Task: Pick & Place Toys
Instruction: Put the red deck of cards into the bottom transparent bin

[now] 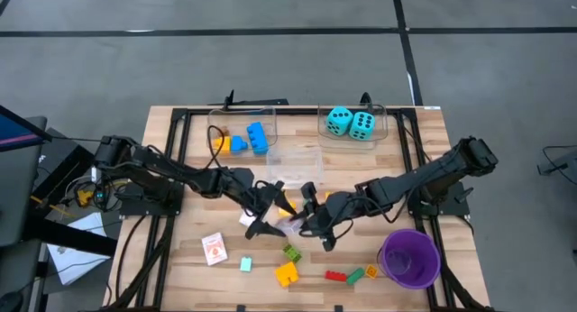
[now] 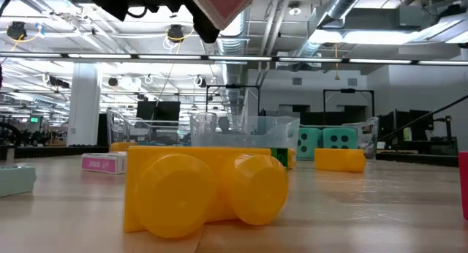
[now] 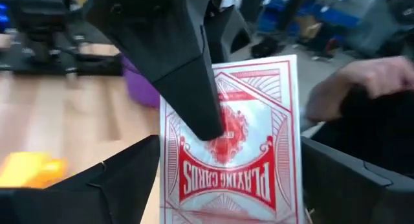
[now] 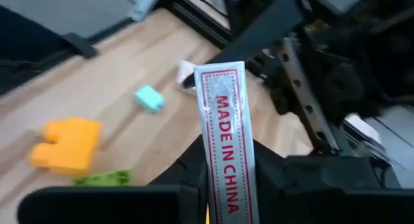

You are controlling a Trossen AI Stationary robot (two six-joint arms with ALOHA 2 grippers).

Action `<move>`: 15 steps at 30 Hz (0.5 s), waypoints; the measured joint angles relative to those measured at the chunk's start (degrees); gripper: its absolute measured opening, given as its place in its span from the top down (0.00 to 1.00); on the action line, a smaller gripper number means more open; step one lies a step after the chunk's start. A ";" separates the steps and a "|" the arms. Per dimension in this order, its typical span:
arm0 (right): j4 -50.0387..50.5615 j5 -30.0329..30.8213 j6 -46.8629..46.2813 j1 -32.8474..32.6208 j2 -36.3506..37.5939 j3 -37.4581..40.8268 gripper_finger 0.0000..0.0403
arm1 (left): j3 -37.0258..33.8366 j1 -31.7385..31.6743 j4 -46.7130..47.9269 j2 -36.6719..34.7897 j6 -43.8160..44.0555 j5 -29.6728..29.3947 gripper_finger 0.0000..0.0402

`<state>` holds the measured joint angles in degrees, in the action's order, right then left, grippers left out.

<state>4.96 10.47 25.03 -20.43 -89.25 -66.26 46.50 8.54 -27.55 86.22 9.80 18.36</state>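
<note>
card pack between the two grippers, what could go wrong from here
1. Both grippers are at the card pack in mid-air: the right gripper pinches only its thin edge, so it could twist or slip before the left gripper, jaws wide around it, closes on it.
2. A dropped pack could land among the loose bricks, such as the yellow brick.

Card pack [image 3: 229, 143] lower edge cut off; face partly behind pincer finger [image 3: 169, 52].
</note>
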 joint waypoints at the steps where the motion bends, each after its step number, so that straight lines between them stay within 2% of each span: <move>1: -0.03 0.84 -0.24 0.06 0.00 -0.02 0.84 | 0.01 -0.35 1.16 -0.68 -0.93 -0.36 0.15; 4: 1.07 3.07 -0.98 0.57 0.04 -0.04 0.84 | 0.00 -1.51 7.34 -4.13 -2.42 -0.60 0.16; 10: 3.63 3.23 -4.77 3.56 0.04 -0.06 0.84 | 0.00 -3.47 22.08 -13.95 -2.33 -3.59 0.19; 15: 4.33 3.34 -13.51 8.61 0.04 -0.07 0.84 | -2.44 -2.75 32.25 -21.10 1.62 -12.58 0.22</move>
<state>9.29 13.81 11.52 -11.82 -89.21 -66.32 44.06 5.79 4.70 65.12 11.42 5.77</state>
